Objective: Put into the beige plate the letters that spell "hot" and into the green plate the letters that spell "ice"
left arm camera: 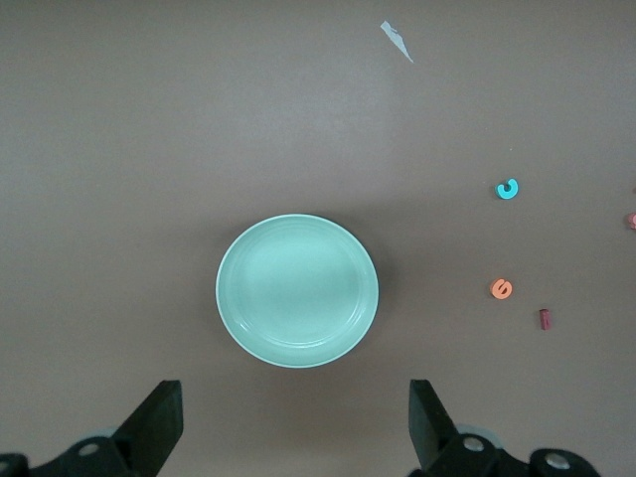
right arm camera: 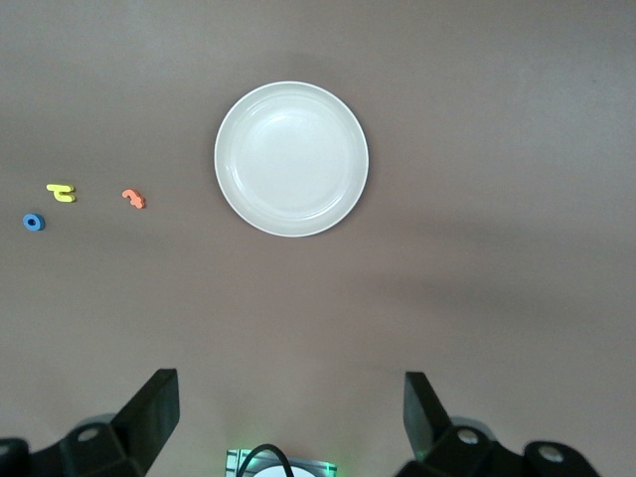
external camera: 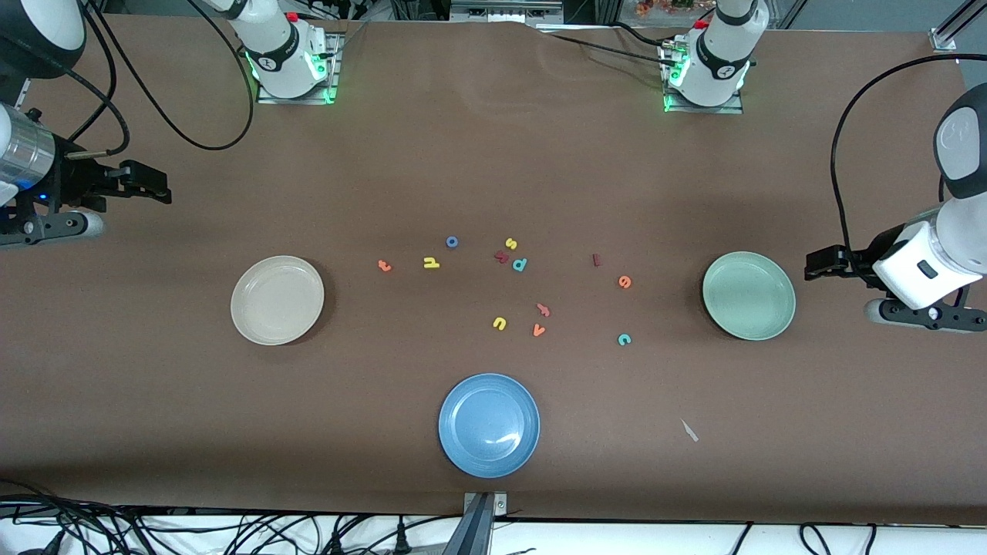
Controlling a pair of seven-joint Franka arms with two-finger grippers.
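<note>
Standing over the brown worktop [external camera: 493, 154], I see both arms waiting at its two ends with nothing in hand. The left gripper [left arm camera: 296, 422] hangs over the worktop's edge at the left arm's end, just beside the green plate [external camera: 749, 295], its fingers [left arm camera: 159, 417] spread wide and empty. The right gripper [right arm camera: 290, 422] hangs at the right arm's end of the worktop, above bare brown surface near the beige plate [external camera: 277, 300], fingers [right arm camera: 149, 412] equally wide apart and holding nothing.

Both plates are bare. Between them the small foam letters lie scattered around the middle of the worktop. The orange "t" [external camera: 384, 266], the yellow "h" [external camera: 431, 263] and the blue "o" [external camera: 452, 242] lie in a loose row toward the beige plate. The dark red "i" [external camera: 596, 260], the orange "e" [external camera: 624, 282] and the teal "c" [external camera: 624, 339] lie toward the green plate, the "c" nearest the front camera of the three.

Between those two groups lie a yellow "s" [external camera: 510, 244], a teal "p" [external camera: 520, 265] close to a dark red "k" [external camera: 502, 257], a yellow "u" [external camera: 500, 324] and an orange "v" [external camera: 538, 331]. A blue plate [external camera: 489, 425] sits near the worktop's front edge, with a scrap of pale paper [external camera: 689, 431] off toward the left arm's end.
</note>
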